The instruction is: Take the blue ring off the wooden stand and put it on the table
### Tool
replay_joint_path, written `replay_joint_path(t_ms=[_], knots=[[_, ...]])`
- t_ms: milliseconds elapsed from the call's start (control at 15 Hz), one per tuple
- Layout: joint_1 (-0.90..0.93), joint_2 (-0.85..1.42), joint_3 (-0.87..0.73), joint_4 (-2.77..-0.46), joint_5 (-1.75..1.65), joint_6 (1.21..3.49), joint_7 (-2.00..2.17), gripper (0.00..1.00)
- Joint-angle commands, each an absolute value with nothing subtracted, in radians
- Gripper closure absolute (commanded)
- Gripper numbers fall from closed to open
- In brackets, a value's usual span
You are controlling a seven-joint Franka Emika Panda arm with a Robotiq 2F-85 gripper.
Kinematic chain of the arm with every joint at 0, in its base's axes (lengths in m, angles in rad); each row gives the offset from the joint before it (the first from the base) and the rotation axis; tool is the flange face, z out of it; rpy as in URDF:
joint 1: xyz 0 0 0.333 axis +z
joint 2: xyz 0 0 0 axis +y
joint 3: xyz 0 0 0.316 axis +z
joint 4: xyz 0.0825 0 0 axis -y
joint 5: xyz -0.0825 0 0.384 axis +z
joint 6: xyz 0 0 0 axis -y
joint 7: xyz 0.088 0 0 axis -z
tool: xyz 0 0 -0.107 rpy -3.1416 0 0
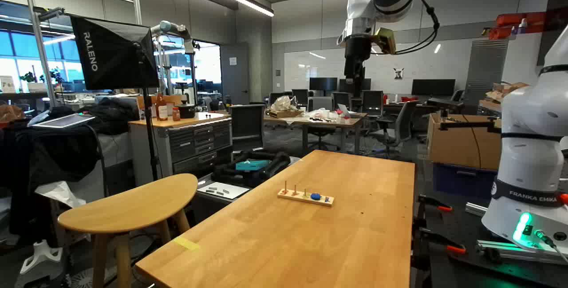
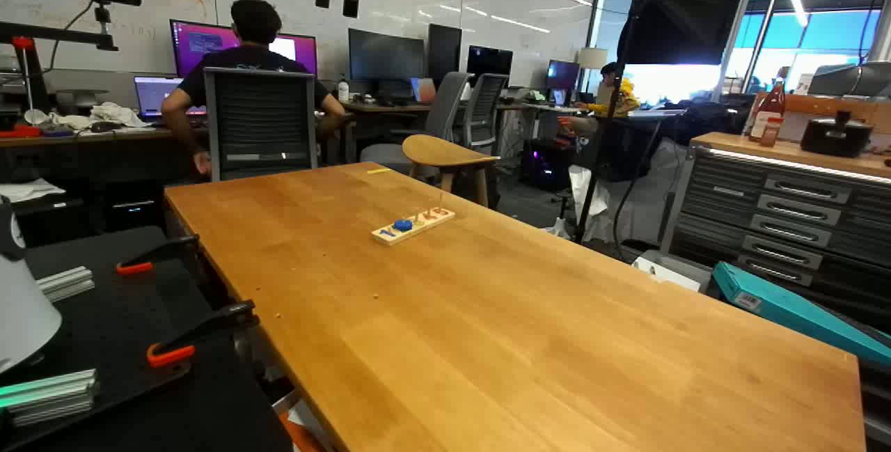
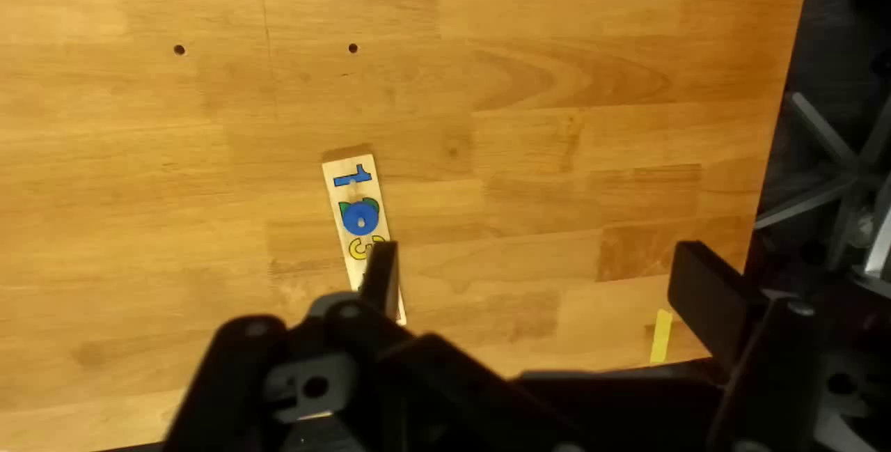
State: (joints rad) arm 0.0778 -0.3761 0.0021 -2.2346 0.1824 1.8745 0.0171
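Note:
The blue ring (image 1: 315,196) sits around a peg of the wooden stand (image 1: 296,197), over the number 2, second from the blue 1 end. Both also show in an exterior view, with the ring (image 2: 403,226) low on the stand (image 2: 385,236). The stand lies flat on the wooden table (image 1: 346,243). In the wrist view the ring (image 3: 351,221) is left of my jaws, and my left finger hides the stand's (image 3: 353,272) lower part. My gripper (image 3: 536,250) is open and empty. It hangs high above the table in both exterior views (image 1: 355,79) (image 2: 337,6).
A strip of yellow tape (image 1: 187,243) marks a table corner. A wooden stool (image 1: 133,203) stands beside the table. Clamps with orange grips (image 2: 170,354) line the edge by the robot base. A softbox light (image 1: 115,53) and a tool cabinet (image 1: 191,139) stand beyond.

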Motion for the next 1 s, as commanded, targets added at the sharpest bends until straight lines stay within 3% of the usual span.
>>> replay_joint_path(t_ms=[0, 933], knots=[[0.066, -0.375, 0.012, -2.230, 0.186, 1.872, 0.014, 0.00], [0.041, -0.305, -0.004, -2.240, 0.164, 1.961, 0.001, 0.00]])
